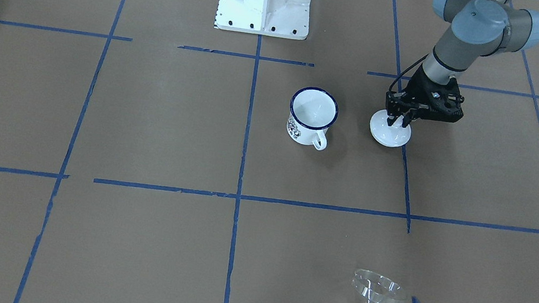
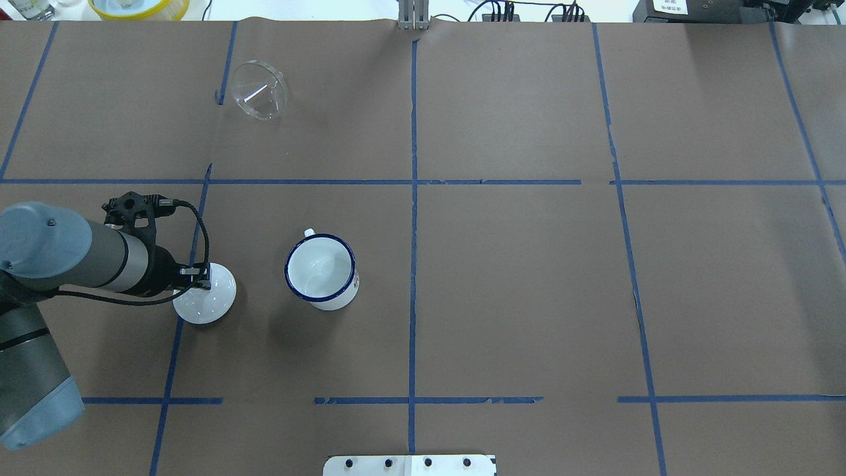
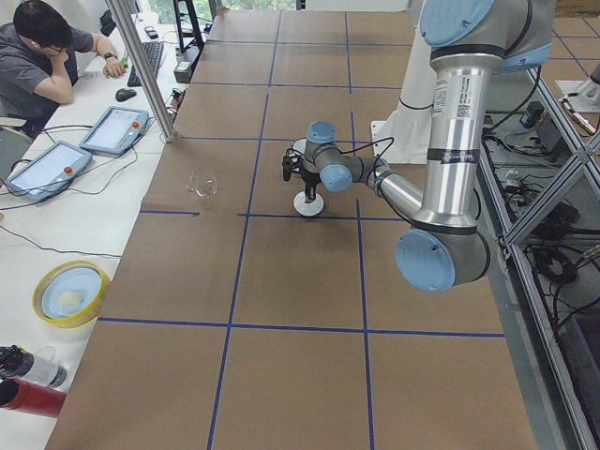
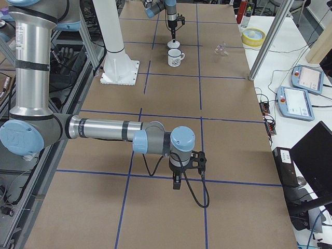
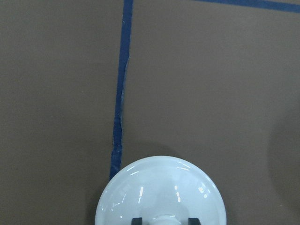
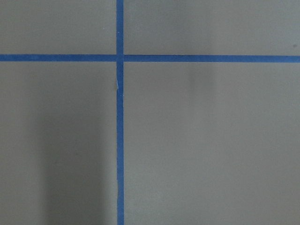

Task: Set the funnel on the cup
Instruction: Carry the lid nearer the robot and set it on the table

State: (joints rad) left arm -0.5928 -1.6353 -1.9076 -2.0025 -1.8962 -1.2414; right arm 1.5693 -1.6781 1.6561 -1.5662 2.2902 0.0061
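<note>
The clear funnel (image 1: 377,290) lies tilted on its side at the table's far left; it also shows in the overhead view (image 2: 259,89). The white mug with the blue rim (image 1: 312,118) stands upright and open near the table's middle (image 2: 322,271). My left gripper (image 1: 397,121) points down to the left of the mug, shut on the knob of a round white lid (image 1: 389,135) held just above the table. The left wrist view shows the lid (image 5: 159,197) between my fingertips. My right gripper (image 4: 177,182) hangs over bare table far to the right; I cannot tell its state.
The robot's white base (image 1: 265,1) stands at the near edge behind the mug. A yellow bowl (image 2: 139,6) and bottles sit beyond the far left edge. An operator (image 3: 37,56) sits at a side desk. Blue tape lines grid the brown table cover.
</note>
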